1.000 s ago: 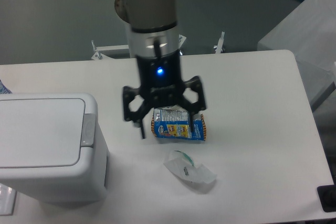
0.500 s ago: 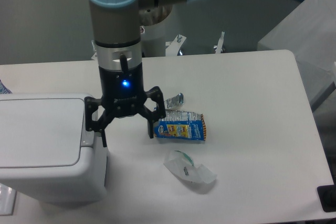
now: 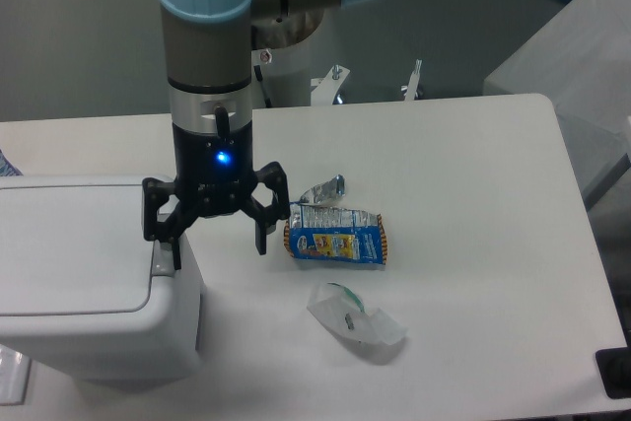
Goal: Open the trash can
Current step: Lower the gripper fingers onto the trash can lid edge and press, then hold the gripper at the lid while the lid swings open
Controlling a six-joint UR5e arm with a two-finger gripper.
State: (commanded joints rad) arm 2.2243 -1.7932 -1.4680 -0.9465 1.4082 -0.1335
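Note:
The trash can [image 3: 84,278] is a large boxy white bin at the left edge of the table, with its flat white lid down and a grey push tab [image 3: 163,256] on its right side. My gripper [image 3: 217,251] hangs open and empty over the bin's right edge. Its left finger [image 3: 173,244] is right above the grey tab; I cannot tell if it touches. Its right finger [image 3: 261,234] is over the table beside the bin.
A blue snack wrapper [image 3: 335,236] lies right of the gripper with a silver foil scrap [image 3: 325,189] behind it. A clear plastic wrapper [image 3: 355,320] lies nearer the front. A black object [image 3: 613,372] sits at the front right corner.
My gripper has moved left from above the blue wrapper to the bin's right edge, staying open. The last half second added a small shift left. Nothing else moved.

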